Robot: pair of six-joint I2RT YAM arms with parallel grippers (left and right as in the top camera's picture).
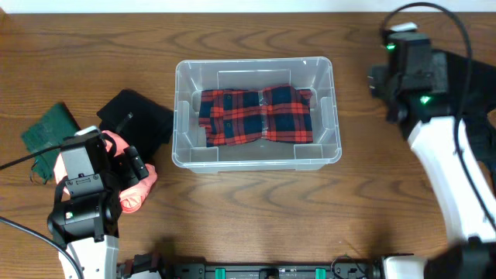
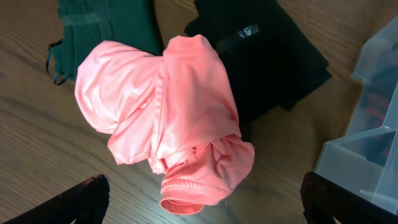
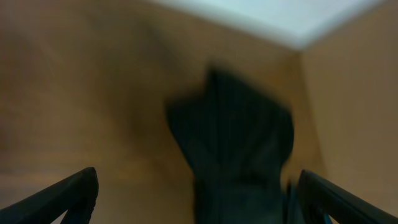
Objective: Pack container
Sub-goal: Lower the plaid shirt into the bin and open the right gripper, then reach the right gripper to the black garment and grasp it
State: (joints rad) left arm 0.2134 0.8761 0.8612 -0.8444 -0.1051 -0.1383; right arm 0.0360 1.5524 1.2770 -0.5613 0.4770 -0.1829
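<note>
Clear plastic rectangular container (image 1: 335,124) sits mid-table in the overhead view, with a red-and-navy plaid cloth (image 1: 256,116) folded inside.

On the left wrist, the left gripper (image 2: 204,190) has its fingers (image 2: 74,202) spread wide and empty over a crumpled pink garment (image 2: 168,118). The container's corner is just to their right.

The right wrist is blurred; the right gripper (image 3: 198,186) is spread wide, holding nothing.

The container (image 1: 254,63) is clear plastic, and the cloth (image 1: 256,116) in it is plaid in red and navy. The table (image 1: 256,209) is brown with wood grain. The pink garment (image 2: 168,118) is plain salmon, the black garment (image 2: 267,56) plain, the green garment (image 2: 106,25) dark.
</note>
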